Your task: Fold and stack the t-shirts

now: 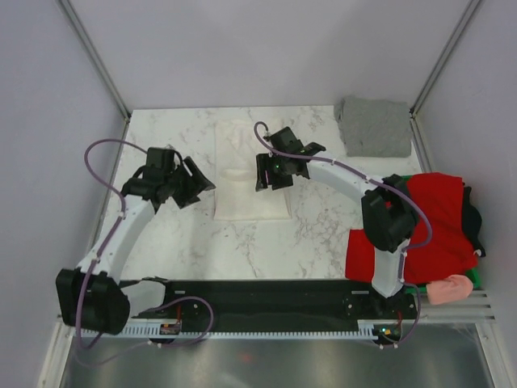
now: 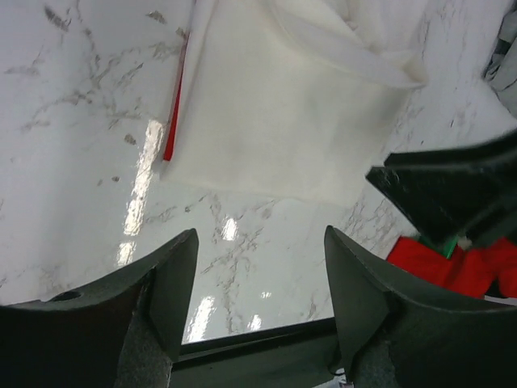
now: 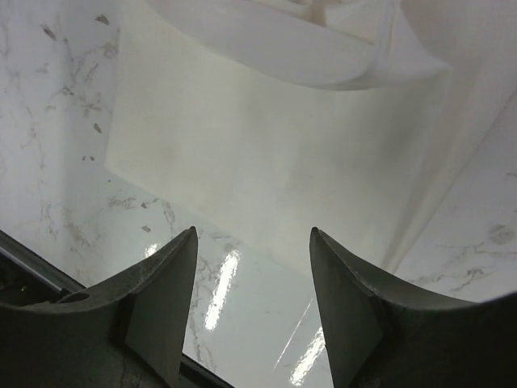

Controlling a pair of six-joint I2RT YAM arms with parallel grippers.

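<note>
Rises from the near left corner of the table (image 1: 186,250) with the left arm (image 1: 121,226) bent, left gripper (image 1: 196,187) pointing toward the middle, jaws apart, empty. Arcs from the near right corner with the right arm (image 1: 347,174), right gripper (image 1: 273,179) aimed down, fingers (image 3: 161,291) spread, holding nothing.

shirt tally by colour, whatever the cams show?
white shirt: 1
grey shirt: 1
red shirt: 1
black shirt: 1
pink shirt: 1
Total: 5 (the pile on the right is partly hidden)
</note>
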